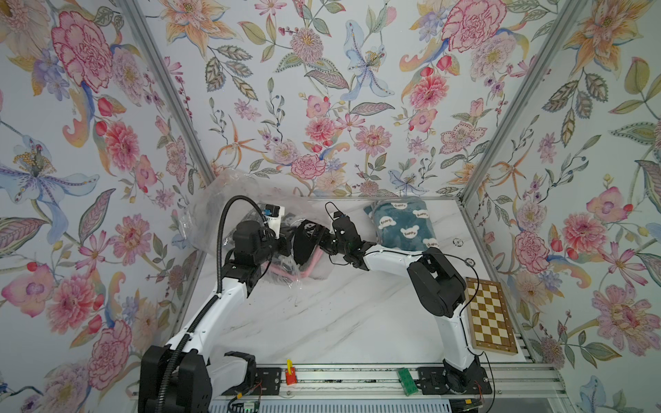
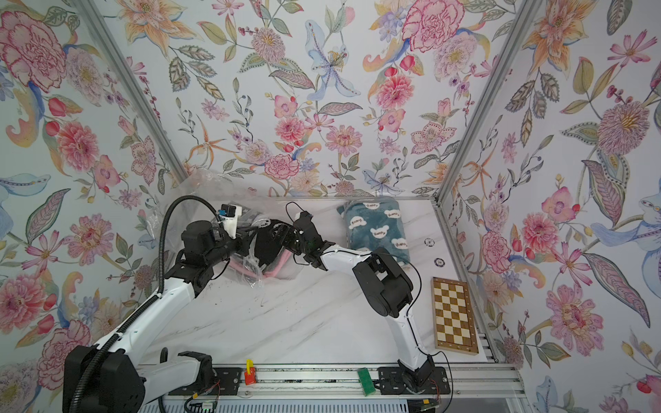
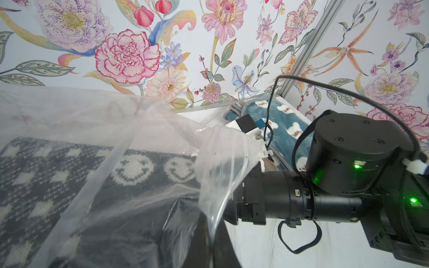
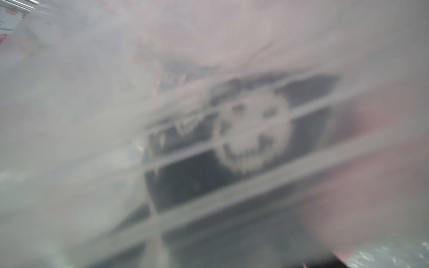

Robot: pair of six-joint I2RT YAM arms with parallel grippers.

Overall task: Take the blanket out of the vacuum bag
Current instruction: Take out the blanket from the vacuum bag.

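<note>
White marble-patterned tabletop (image 1: 339,314), walled on three sides by flowered wallpaper (image 1: 322,89), is shown from above in both top views. Left of centre, at the far edge of the table, the vacuum bag (image 1: 229,193) is found: a crumpled clear plastic bag whose upper part is propped against the back left corner and whose mouth is turned toward the middle of the frame. Inside it the blanket (image 3: 134,169) is lodged, a dark grey knit with white smiley faces and checks. The left gripper (image 1: 288,243) is set at the mouth of the bag. Its fingers are in plain view, its jaws are pressed together, and the film drawn up in taut folds across the left wrist view is pinched by it. The right gripper (image 1: 304,246) is reached into the bag's mouth from the right, above the blanket. It is veiled by film, and its jaws are spread. In the right wrist view only blurred plastic and one smiley face behind it are seen. Right of the bag, at the upper centre-right of the table, a folded teal fleece blanket (image 1: 402,223) printed with white bears is laid. Lower and further right, a wooden chessboard (image 1: 491,316) is placed along the table's right edge. Along the bottom of the frame, a small red item (image 1: 290,375) and a green circuit board (image 1: 407,382) are carried on an aluminium rail (image 1: 339,375).
</note>
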